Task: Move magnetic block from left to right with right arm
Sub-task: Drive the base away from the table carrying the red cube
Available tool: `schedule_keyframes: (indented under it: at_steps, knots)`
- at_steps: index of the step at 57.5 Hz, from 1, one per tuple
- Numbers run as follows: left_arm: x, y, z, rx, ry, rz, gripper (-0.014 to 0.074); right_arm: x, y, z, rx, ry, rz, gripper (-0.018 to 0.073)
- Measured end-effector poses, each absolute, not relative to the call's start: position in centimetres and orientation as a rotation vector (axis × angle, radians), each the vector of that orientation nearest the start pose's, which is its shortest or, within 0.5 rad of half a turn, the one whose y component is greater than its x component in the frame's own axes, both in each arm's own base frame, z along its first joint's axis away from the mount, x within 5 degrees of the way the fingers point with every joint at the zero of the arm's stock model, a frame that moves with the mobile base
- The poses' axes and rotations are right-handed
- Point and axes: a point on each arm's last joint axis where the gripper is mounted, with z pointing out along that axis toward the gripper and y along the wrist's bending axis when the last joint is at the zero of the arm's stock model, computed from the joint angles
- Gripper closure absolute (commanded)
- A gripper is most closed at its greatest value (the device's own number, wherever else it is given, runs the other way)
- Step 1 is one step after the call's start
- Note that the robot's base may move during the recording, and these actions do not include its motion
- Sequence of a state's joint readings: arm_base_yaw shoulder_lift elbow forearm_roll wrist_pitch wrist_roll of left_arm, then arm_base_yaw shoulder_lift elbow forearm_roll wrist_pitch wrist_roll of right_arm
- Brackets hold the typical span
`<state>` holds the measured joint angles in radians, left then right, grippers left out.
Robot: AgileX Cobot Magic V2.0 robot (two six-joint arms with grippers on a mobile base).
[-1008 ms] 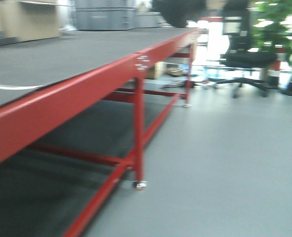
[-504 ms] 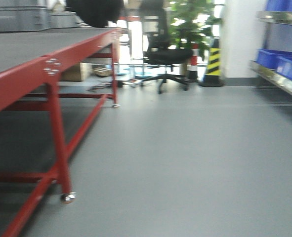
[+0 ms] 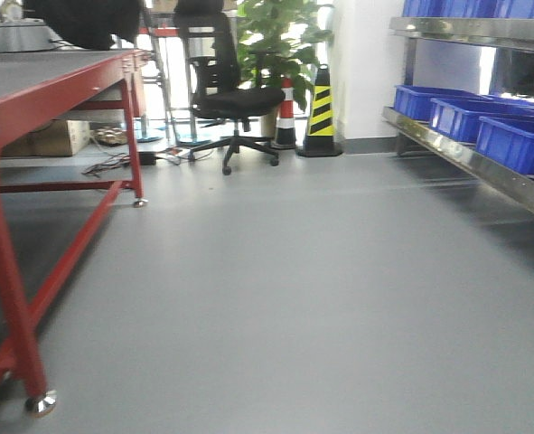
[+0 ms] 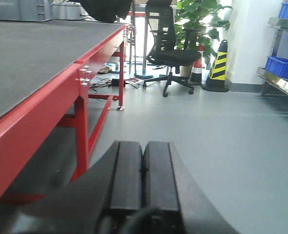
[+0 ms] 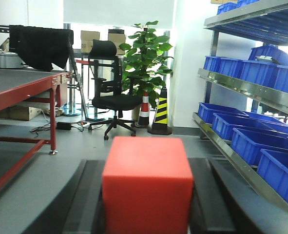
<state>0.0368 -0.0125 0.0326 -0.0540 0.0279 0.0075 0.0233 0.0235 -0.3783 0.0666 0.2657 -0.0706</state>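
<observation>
The magnetic block (image 5: pixel 147 180), a plain bright-red cube, fills the lower middle of the right wrist view. My right gripper (image 5: pixel 148 163) is shut on it, with a black finger pressed against each side. It is held in the air over the grey floor, away from the red-framed table (image 5: pixel 22 87). In the left wrist view my left gripper (image 4: pixel 144 144) is shut with its two black pads touching and nothing between them. It hovers beside the table (image 4: pixel 36 102). Neither gripper nor the block shows in the front view.
The red table (image 3: pixel 59 77) with its dark top runs along the left. A black office chair (image 3: pixel 230 99), a potted plant (image 3: pixel 280 41) and striped cones (image 3: pixel 321 113) stand at the back. A steel shelf (image 3: pixel 483 163) with blue bins (image 3: pixel 510 140) lines the right.
The front view has swung to the right. The red table slid from the middle of the frame to the left edge. The shelf with blue bins came into view.
</observation>
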Motion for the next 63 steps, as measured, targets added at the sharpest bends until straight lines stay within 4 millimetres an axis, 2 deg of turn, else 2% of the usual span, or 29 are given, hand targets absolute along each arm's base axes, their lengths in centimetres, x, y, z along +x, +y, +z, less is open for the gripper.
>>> schedule_keyframes:
  at_steps: [63]
  knots:
    - [5.67, 0.19, 20.03, -0.063, 1.53, -0.009, 0.0722, 2.54, 0.22, 31.13, -0.035, 1.394, 0.026, 0.0283]
